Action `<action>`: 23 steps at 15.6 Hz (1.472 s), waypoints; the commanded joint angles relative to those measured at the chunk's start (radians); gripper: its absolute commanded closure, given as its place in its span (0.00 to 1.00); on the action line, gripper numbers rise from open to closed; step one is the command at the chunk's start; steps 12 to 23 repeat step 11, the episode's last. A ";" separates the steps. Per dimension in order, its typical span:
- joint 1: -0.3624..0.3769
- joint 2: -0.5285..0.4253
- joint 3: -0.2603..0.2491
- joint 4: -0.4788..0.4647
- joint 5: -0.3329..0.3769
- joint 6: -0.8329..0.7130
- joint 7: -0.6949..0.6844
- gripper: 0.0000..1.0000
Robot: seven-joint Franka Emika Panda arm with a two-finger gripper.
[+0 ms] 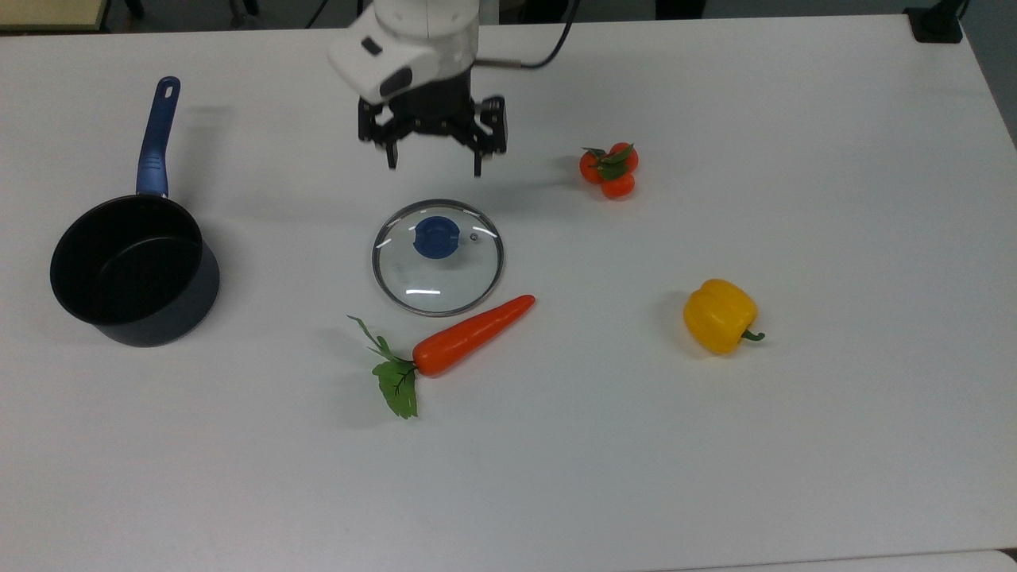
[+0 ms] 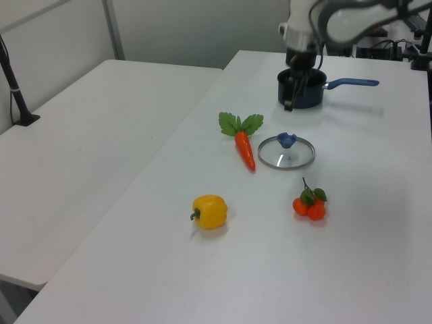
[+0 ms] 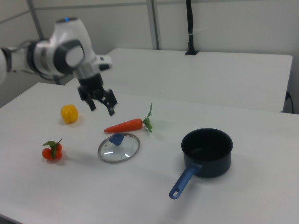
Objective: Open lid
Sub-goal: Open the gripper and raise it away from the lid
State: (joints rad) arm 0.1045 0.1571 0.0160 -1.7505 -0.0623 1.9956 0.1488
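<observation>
Above the lid (image 3: 118, 148), gripper (image 3: 102, 106) raised, fingers spread

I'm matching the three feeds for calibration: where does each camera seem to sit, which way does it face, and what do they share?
Top view: high above the table, looking down; arm enters from the top edge, open gripper above the lid.
Left view: low, off the table end by the pepper, facing the saucepan; forearm and gripper show at the top.
Right view: at the opposite end, by the saucepan, facing the pepper; arm enters from the right view's left.
Shared: all three show the lid, carrot, pepper and saucepan.
</observation>
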 commanded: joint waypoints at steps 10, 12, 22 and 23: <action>-0.052 -0.237 -0.025 0.048 -0.004 -0.396 -0.100 0.00; -0.061 -0.234 -0.025 0.052 -0.001 -0.396 -0.100 0.00; -0.061 -0.234 -0.025 0.052 -0.001 -0.396 -0.100 0.00; -0.061 -0.234 -0.025 0.052 -0.001 -0.396 -0.100 0.00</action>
